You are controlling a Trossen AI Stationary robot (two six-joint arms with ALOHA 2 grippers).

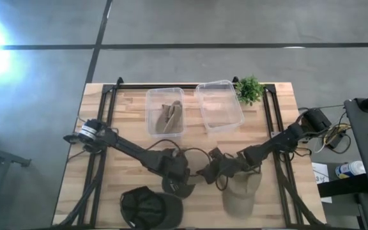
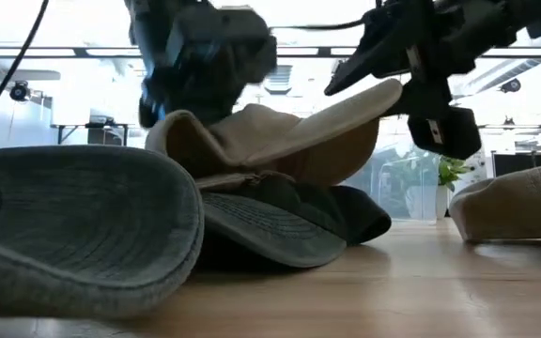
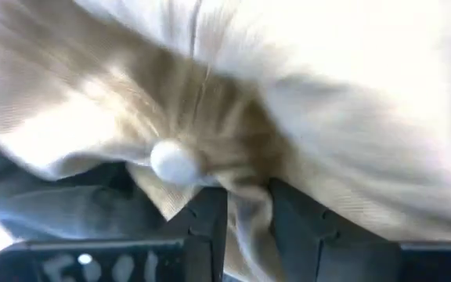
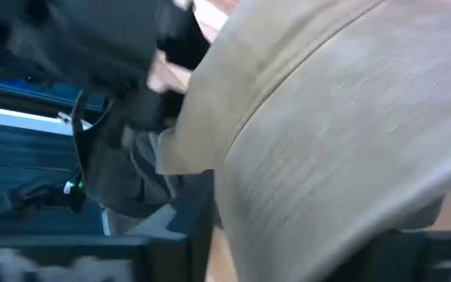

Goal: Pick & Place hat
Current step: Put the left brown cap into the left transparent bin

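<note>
A tan cap (image 2: pixel 280 131) hangs between my two grippers near the table's middle, above a dark green cap (image 2: pixel 289 225) that lies on the wood. My left gripper (image 3: pixel 245 227) is shut on the tan cap's crown. My right gripper (image 1: pixel 217 169) is closing on its brim. A second dark green cap (image 1: pixel 149 206) lies at the near edge. Another tan cap (image 1: pixel 241 191) rests on the table to the right of my grippers. The high view hides most of the held cap under both arms. My left gripper pinches a fold of the tan cap's crown cloth (image 3: pixel 245 200) between its two fingers (image 3: pixel 210 223), right beside the top button (image 3: pixel 174 160). The crown is raised off the dark cap below. My right gripper is closing on the tan cap's brim (image 4: pixel 343 117), which slants up toward it (image 2: pixel 383 94). The brim itself hides the fingers, so the kind of hold cannot be told.
Two clear bins stand at the far side: the left bin (image 1: pixel 165 112) holds a tan cap, the right bin (image 1: pixel 219 105) shows nothing inside. A small green plant (image 1: pixel 249 89) stands to the right of the right bin. Black rails (image 1: pixel 107 108) run along both table sides.
</note>
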